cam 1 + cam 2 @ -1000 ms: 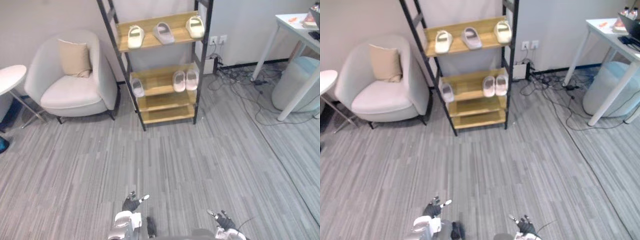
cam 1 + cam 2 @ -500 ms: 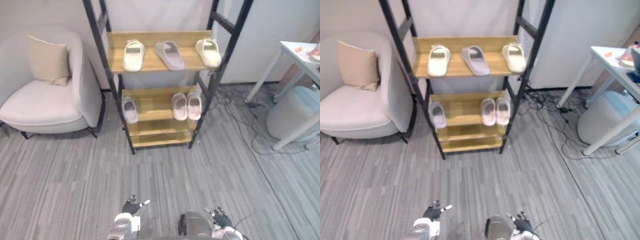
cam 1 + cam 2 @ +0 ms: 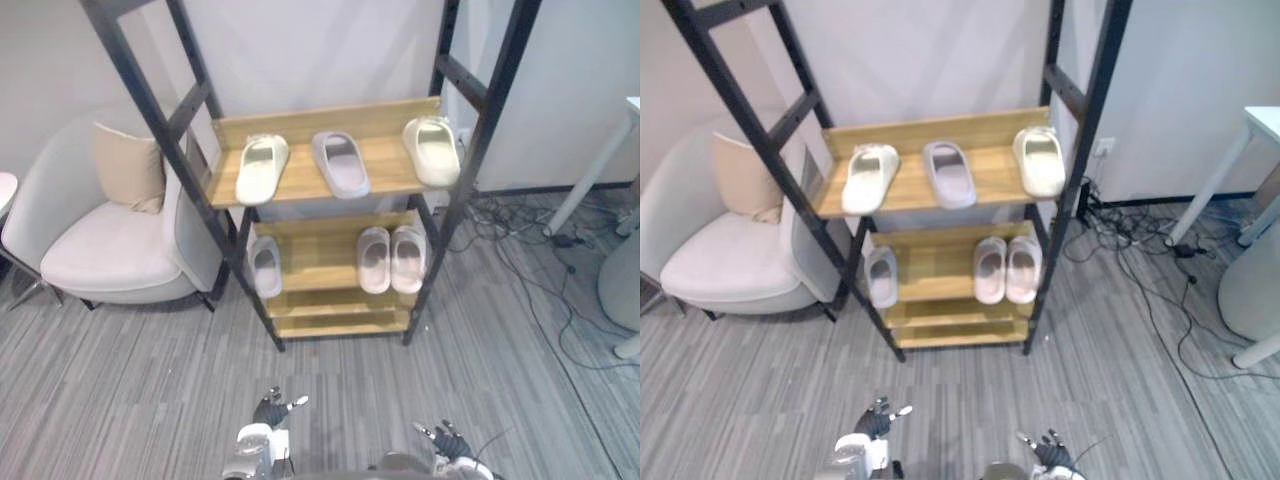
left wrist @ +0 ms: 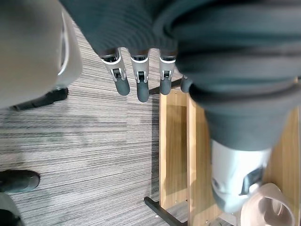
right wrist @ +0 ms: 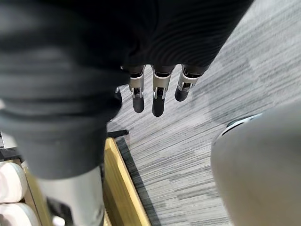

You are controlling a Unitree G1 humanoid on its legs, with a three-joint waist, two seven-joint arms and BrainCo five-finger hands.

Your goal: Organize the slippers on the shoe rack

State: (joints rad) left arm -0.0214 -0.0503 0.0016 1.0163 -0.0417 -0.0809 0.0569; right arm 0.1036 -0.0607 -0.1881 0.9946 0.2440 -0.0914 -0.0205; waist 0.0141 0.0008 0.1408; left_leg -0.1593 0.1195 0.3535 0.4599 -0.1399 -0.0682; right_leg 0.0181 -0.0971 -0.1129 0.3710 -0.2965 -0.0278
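Shoe rack (image 3: 385, 168): black slanted metal frame, four wooden shelves, standing on grey striped floor (image 3: 130, 380) against a pale wall.

Top shelf: cream slipper (image 3: 262, 168) at the left end, toe angled outward; grey slipper (image 3: 341, 163) in the middle, apart from both neighbours; second cream slipper (image 3: 431, 150) at the right end, just beside the frame post.

Middle shelf (image 3: 318, 258): single pale slipper (image 3: 265, 266) at the left end, near the frame; two pale pink slippers (image 3: 374, 259) (image 3: 408, 257) side by side toward the right, touching or nearly so.

Bottom two shelves: bare wood on view.

Left hand (image 3: 268, 410): low at the near edge of the eye views, over the floor, well apart from the rack; in its wrist view the fingers (image 4: 137, 80) are straight and spread, holding nothing.

Right hand (image 3: 447, 440): low at the near edge, to the right of the left hand, over the floor; in its wrist view the fingers (image 5: 158, 96) are straight and apart, holding nothing.

Surroundings: light armchair (image 3: 110, 250) left of the rack, with a beige cushion (image 3: 128, 165) on it; loose cables (image 3: 520, 225) on the floor right of the rack; white counter (image 3: 1265, 122) at the far right.
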